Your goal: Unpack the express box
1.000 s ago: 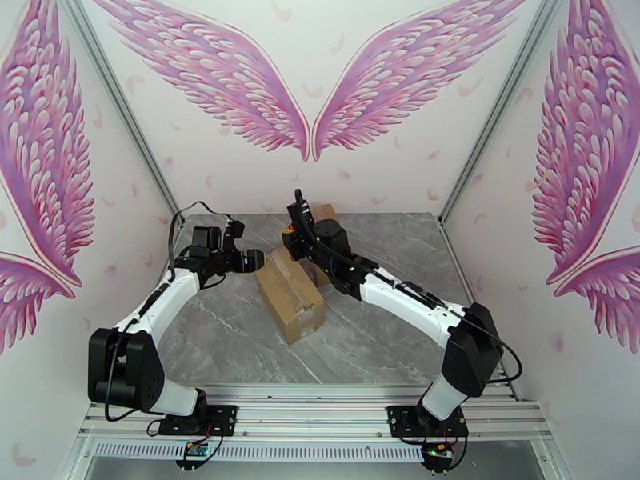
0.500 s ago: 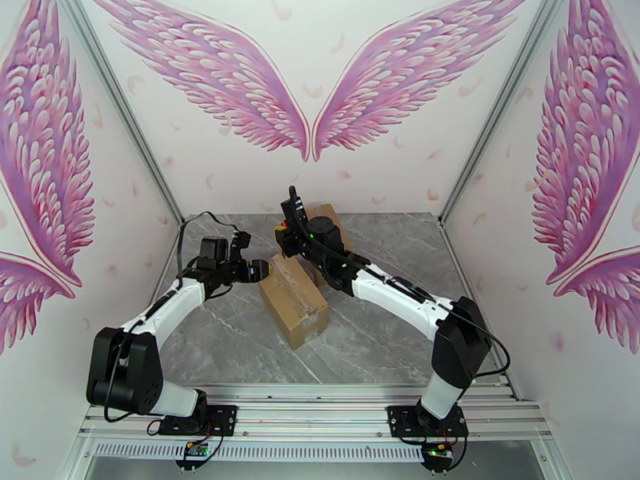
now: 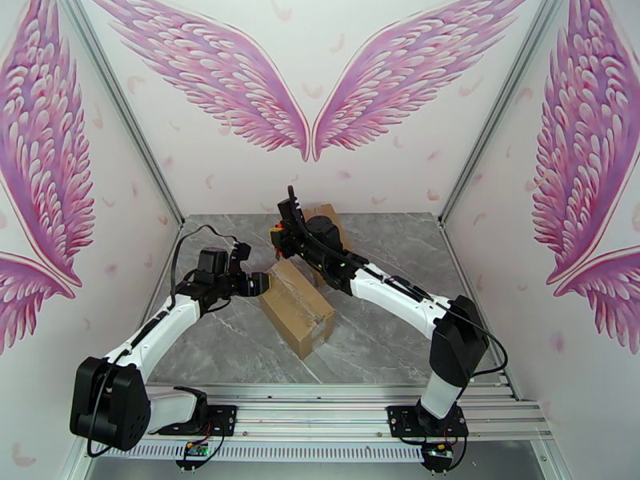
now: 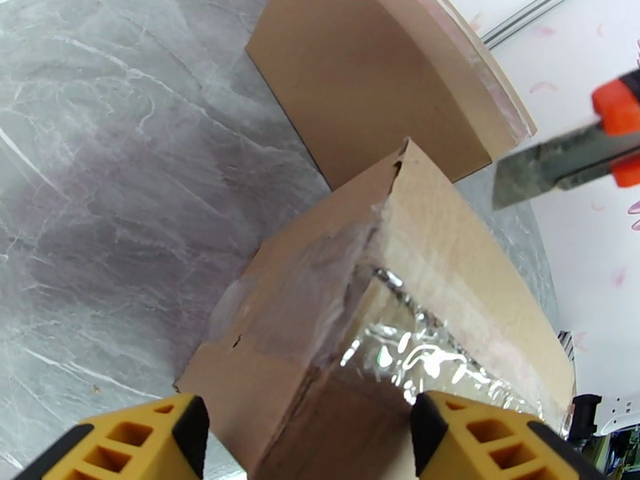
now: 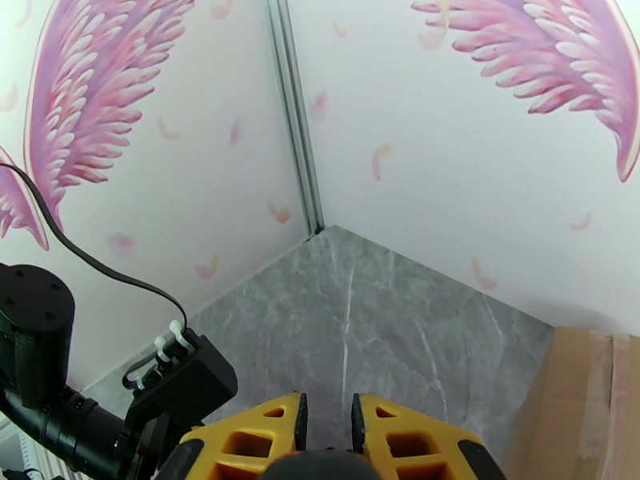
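Leftmost, the left tool (image 3: 258,283) sat at the far-left end of the express box (image 3: 300,310), spread wide and gripping it. In the left wrist view its yellow fingers (image 4: 136,442) stood on either side of that end, and the cardboard filled the gap between them. The express box lay flat around the middle of the grey marble tabletop (image 3: 384,346), slanting from far-left to near-right. Shiny clear tape (image 4: 424,354) ran along its top seam, wrinkled and torn at the gripped end, where the flap corner stuck up a little.

Just past that end, the blade of a utility knife (image 4: 552,158) hung above the box, its orange body to the right, not touching the cardboard. The right tool (image 5: 326,430) was up over the far end of the box with its fingers nearly together, closed on the dark handle of the knife.

A second cardboard box (image 3: 326,212) stood behind, near the middle of the tabletop's far edge, close to the express box; could not tell if they touched.
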